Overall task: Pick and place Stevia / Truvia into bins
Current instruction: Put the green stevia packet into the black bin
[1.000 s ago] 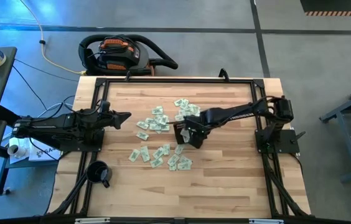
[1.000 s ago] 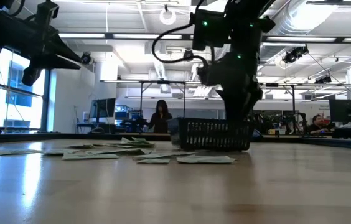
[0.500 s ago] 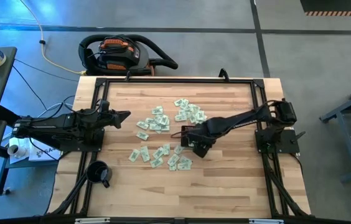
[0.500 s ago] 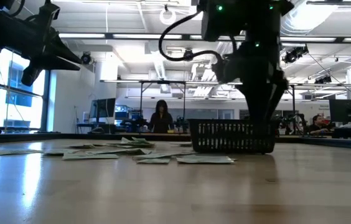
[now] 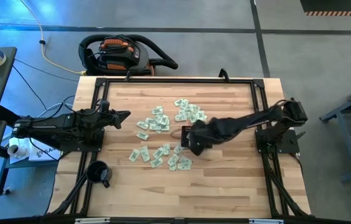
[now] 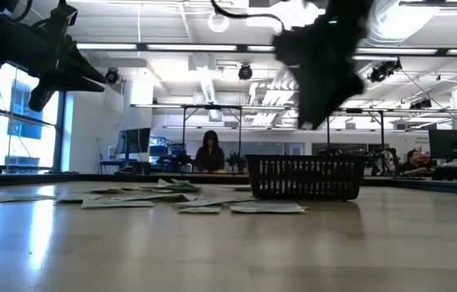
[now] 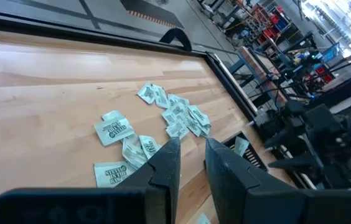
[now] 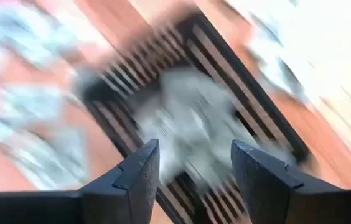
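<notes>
The right gripper (image 8: 191, 165) hangs above the black basket (image 6: 305, 177) near the table's (image 5: 225, 186) centre, fingers spread and empty. A pale sachet (image 8: 191, 134) lies inside the basket. More sachets (image 5: 163, 118) are scattered from the basket's seven to twelve o'clock. The left gripper (image 7: 191, 155) waits at nine o'clock, fingers slightly parted, holding nothing.

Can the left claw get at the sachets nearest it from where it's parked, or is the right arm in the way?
Probably yes. The left claw hangs at the table's left side, and the nearest sachets lie on bare wood just beyond it. The right claw is farther off, above the basket.
</notes>
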You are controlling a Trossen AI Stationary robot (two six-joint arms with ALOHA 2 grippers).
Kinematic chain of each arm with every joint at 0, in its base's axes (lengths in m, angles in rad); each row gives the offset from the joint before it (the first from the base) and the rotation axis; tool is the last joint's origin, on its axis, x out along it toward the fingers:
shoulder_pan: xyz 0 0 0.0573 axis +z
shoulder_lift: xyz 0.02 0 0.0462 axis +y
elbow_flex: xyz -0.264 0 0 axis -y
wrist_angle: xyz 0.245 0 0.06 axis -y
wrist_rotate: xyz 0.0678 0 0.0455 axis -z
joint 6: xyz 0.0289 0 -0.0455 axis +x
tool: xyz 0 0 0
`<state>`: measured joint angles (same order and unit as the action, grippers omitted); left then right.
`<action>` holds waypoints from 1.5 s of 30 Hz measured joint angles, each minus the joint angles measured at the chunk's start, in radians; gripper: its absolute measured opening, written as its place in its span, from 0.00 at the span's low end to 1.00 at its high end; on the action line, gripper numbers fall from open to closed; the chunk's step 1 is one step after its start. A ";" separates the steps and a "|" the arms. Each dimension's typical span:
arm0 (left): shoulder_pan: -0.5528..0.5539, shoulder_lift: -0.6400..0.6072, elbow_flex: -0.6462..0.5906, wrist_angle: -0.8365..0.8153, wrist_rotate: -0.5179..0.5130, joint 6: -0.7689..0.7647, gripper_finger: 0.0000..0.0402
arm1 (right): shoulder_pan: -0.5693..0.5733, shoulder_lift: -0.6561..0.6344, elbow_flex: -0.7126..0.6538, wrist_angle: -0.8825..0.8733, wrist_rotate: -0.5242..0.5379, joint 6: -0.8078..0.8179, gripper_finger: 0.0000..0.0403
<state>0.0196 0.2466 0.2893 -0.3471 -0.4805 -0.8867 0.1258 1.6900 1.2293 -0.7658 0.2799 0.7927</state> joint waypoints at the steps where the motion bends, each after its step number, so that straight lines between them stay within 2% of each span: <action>1: 0.000 0.000 0.000 0.000 0.000 0.000 0.28 | -0.025 0.008 0.000 0.068 -0.036 -0.047 0.47; 5: 0.000 0.000 0.000 0.000 0.000 0.000 0.28 | -0.114 0.060 0.000 0.266 -0.158 -0.165 0.45; 10: 0.000 0.000 0.000 0.002 0.029 -0.007 0.28 | -0.186 0.123 0.000 0.403 -0.295 -0.222 0.43; 12: 0.000 0.000 0.000 0.001 0.047 -0.009 0.28 | -0.201 0.131 0.000 0.453 -0.311 -0.238 0.43; 15: 0.000 0.000 0.000 0.001 0.057 -0.011 0.28 | -0.226 0.136 0.000 0.511 -0.261 -0.267 0.43; 20: 0.000 0.000 0.000 0.002 0.047 -0.011 0.28 | -0.328 0.136 0.000 0.462 -0.176 -0.118 0.43; 23: 0.000 0.000 0.000 0.006 0.045 -0.012 0.28 | -0.397 0.136 0.000 0.375 -0.189 0.002 0.43; 25: 0.000 0.000 0.000 0.006 0.043 -0.012 0.28 | -0.433 0.136 0.000 0.300 -0.214 0.014 0.43; 32: 0.000 0.000 0.000 0.008 0.015 -0.035 0.28 | -0.491 0.136 0.000 0.149 -0.235 -0.078 0.42; 40: 0.000 0.000 0.000 0.024 0.011 -0.038 0.28 | -0.483 0.135 0.000 0.145 -0.281 -0.172 0.41; 45: 0.000 0.000 0.000 0.090 -0.030 -0.033 0.28 | -0.497 0.135 0.000 0.143 -0.290 -0.240 0.42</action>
<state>0.0196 0.2466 0.2892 -0.2568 -0.5109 -0.9196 -0.3708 1.8252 1.2293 -0.6226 -0.0103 0.5530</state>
